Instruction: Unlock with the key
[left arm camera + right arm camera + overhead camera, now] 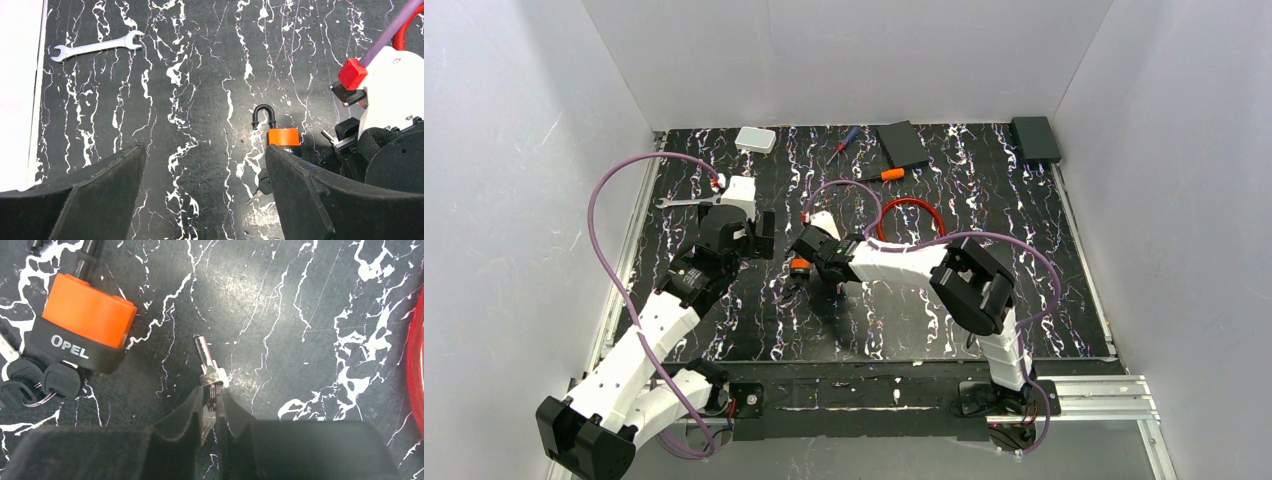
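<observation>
Key point(208, 361) sits clamped in our right gripper point(212, 396), bit pointing ahead; padlock point(85, 325) just beside; left gripper point(205, 150) gapes.

This was a robotics lab's enclosed test cell.
Plain white panels point(844, 60) boxed in a black marbled mat point(1024, 180) on the left, right and far sides. Two white robot arms, the left arm point(649, 335) and the right arm point(904, 262), were bolted along the near edge by an aluminium rail point(1094, 395). Practice props lay scattered on the mat: a wrench point(97, 46), an orange-handled screwdriver point(879, 176) and an orange padlock point(82, 322).
</observation>
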Controlling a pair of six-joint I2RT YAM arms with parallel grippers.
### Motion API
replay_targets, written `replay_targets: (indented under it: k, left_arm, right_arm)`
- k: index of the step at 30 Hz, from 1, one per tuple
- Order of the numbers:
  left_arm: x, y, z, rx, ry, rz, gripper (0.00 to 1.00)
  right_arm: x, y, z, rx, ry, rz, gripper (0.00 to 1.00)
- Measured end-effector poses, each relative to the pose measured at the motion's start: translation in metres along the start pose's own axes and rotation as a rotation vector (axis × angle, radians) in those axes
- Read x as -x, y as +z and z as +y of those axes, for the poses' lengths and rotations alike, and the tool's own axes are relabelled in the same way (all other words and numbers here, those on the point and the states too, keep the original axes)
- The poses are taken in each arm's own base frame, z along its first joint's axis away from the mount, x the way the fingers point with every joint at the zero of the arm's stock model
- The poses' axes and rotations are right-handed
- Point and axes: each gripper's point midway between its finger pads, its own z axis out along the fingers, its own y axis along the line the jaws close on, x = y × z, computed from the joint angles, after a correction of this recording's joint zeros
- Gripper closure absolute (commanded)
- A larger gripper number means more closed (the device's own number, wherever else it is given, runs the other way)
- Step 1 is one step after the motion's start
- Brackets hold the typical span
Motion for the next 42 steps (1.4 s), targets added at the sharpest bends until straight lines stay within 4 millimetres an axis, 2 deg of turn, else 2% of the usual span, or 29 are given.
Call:
replay_targets:
  k: [7, 11, 14, 17, 21, 28, 35, 38, 42]
  left_arm:
    - [0.001, -0.001, -0.005, -0.029, 0.001, -0.004, 0.15]
    - [0.004, -0.006, -0.010, -0.070, -0.008, -0.024, 0.16]
    - [0.009, -0.011, -0.013, -0.101, -0.024, -0.049, 0.17]
    - [0.012, -0.018, -0.023, -0.162, -0.064, -0.061, 0.21]
    - [0.009, -0.031, -0.047, -0.296, -0.203, -0.048, 0.23]
    - [-0.029, -0.051, -0.089, -0.490, -0.564, 0.075, 0.34]
    - [-0.056, -0.054, -0.134, -0.655, -0.857, 0.218, 0.35]
    - [-0.050, -0.070, -0.156, -0.739, -0.897, 0.244, 0.36]
    - [-0.027, -0.099, -0.185, -0.896, -0.949, 0.233, 0.43]
  right_arm:
    - [-0.002, -0.004, 0.006, 0.084, 0.016, -0.055, 0.99]
    - [-0.019, -0.020, -0.003, 0.126, 0.014, -0.054, 0.99]
    - [-0.019, -0.036, -0.009, 0.151, 0.021, -0.077, 0.99]
    - [-0.007, -0.061, -0.012, 0.195, 0.047, -0.138, 0.99]
    - [0.012, -0.099, -0.019, 0.257, 0.097, -0.242, 0.99]
    - [0.026, -0.151, -0.032, 0.355, 0.175, -0.373, 0.99]
    - [0.039, -0.220, -0.042, 0.544, 0.291, -0.549, 0.99]
    - [0.044, -0.251, -0.047, 0.642, 0.332, -0.645, 0.99]
    - [0.042, -0.278, -0.053, 0.736, 0.366, -0.737, 0.99]
